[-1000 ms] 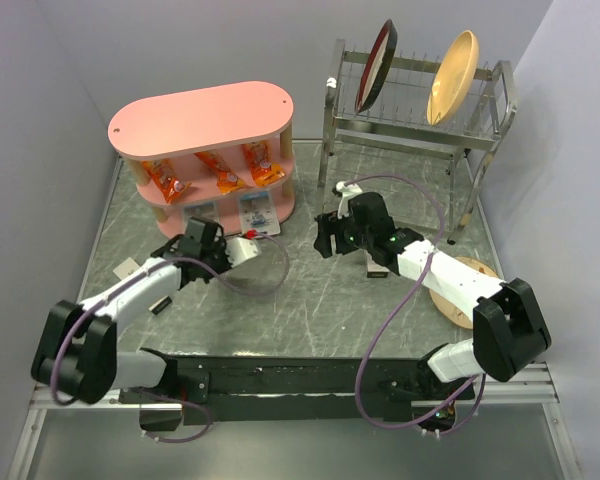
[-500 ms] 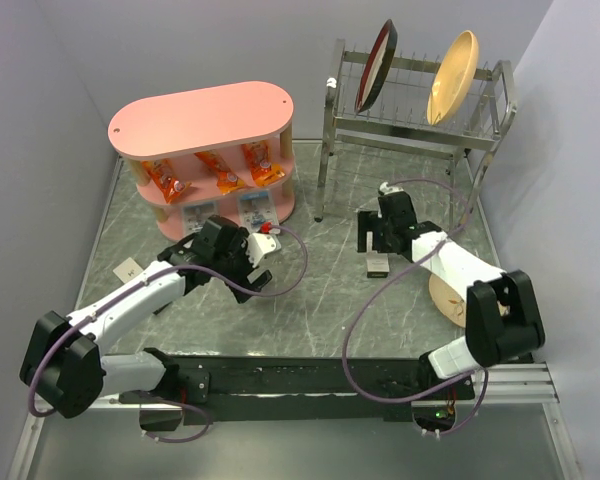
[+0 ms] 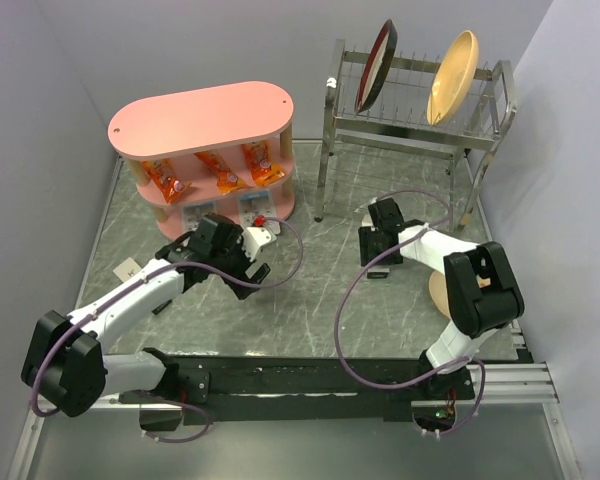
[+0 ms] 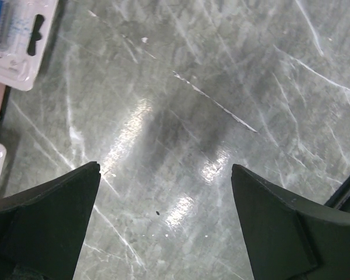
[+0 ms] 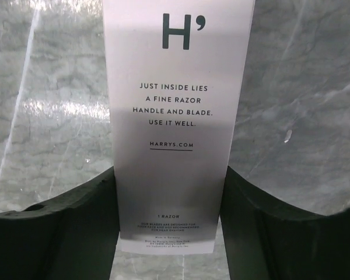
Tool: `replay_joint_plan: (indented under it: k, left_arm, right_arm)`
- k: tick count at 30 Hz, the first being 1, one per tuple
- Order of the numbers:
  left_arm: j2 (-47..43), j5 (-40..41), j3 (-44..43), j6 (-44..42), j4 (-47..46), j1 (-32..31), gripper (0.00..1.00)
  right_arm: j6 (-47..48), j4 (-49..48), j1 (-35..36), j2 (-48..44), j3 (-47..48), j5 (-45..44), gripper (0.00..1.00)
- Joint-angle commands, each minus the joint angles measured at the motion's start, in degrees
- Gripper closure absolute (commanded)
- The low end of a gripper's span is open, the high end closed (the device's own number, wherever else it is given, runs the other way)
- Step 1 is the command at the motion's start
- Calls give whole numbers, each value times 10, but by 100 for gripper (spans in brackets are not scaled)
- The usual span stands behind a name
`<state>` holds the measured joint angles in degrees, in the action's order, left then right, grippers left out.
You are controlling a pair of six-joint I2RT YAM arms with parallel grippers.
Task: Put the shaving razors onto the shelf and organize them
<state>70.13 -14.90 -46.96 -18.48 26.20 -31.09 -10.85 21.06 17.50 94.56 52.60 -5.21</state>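
Two shaving razors in blister packs (image 3: 202, 214) (image 3: 254, 208) lie on the bottom tier of the pink shelf (image 3: 200, 115). One pack's edge (image 4: 11, 41) shows in the left wrist view's upper left corner. My left gripper (image 3: 262, 245) (image 4: 166, 175) hovers open just in front of the shelf, with only bare table between its fingers. On the right, a white box (image 5: 178, 105) printed "1 razor" lies flat on the table. My right gripper (image 3: 378, 255) (image 5: 170, 175) is closing on it, one finger at each of its long sides.
Orange snack packets (image 3: 220, 172) fill the shelf's middle tier. A metal dish rack (image 3: 410, 125) at the back right holds a dark plate (image 3: 377, 65) and a tan plate (image 3: 452, 75). A round wooden board (image 3: 442, 290) lies right of the box, and a small white card (image 3: 127, 268) at the left.
My left gripper opened and shifted right along the shelf front. My right gripper swung from the table's middle back to the white box and is closing on its sides.
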Motion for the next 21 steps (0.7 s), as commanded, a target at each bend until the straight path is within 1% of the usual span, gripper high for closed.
replay_joint_plan:
  k: [1, 2, 4, 5, 8, 10, 11, 12, 14, 15, 17, 19, 20, 21]
  left_arm:
    - [-12, 5, -10, 8, -26, 9, 0]
    - [-17, 7, -9, 6, -28, 10, 1]
    - [-24, 14, -6, -1, -35, 15, 1]
    - [-26, 17, -5, -4, -37, 16, 1]
    - [-32, 23, -3, -9, -42, 23, 1]
    - [-40, 22, 2, -11, -43, 23, 1]
    - [-46, 24, 5, -11, -47, 24, 1]
    - [-52, 27, 12, -8, -49, 24, 1]
    - [-75, 39, 21, -6, -55, 30, 1]
    - [-86, 43, 31, -2, -55, 40, 0]
    - [-118, 55, 40, -6, -49, 51, 1]
    - [-153, 58, 45, -9, -38, 69, 1]
    - [-163, 58, 45, -11, -18, 75, 1]
    - [-173, 55, 43, -17, -9, 81, 1]
  right_arm:
    - [6, 36, 7, -45, -12, 26, 40]
    - [2, 43, 17, -54, -19, 28, 46]
    - [-5, 57, 19, -84, -18, 43, 53]
    - [-3, 63, 34, -92, -14, 45, 56]
    - [-2, 89, 53, -113, -3, 65, 57]
    - [13, 126, 72, -138, 3, 84, 59]
    - [26, 163, 81, -155, 6, 101, 60]
    - [37, 181, 109, -166, 9, 107, 61]
    - [63, 229, 133, -204, 16, 127, 62]
    - [66, 238, 155, -218, 30, 128, 62]
    - [70, 259, 172, -254, 50, 138, 62]
    - [67, 273, 199, -268, 107, 139, 63]
    - [66, 288, 206, -272, 133, 144, 63]
    - [68, 295, 213, -272, 191, 146, 63]
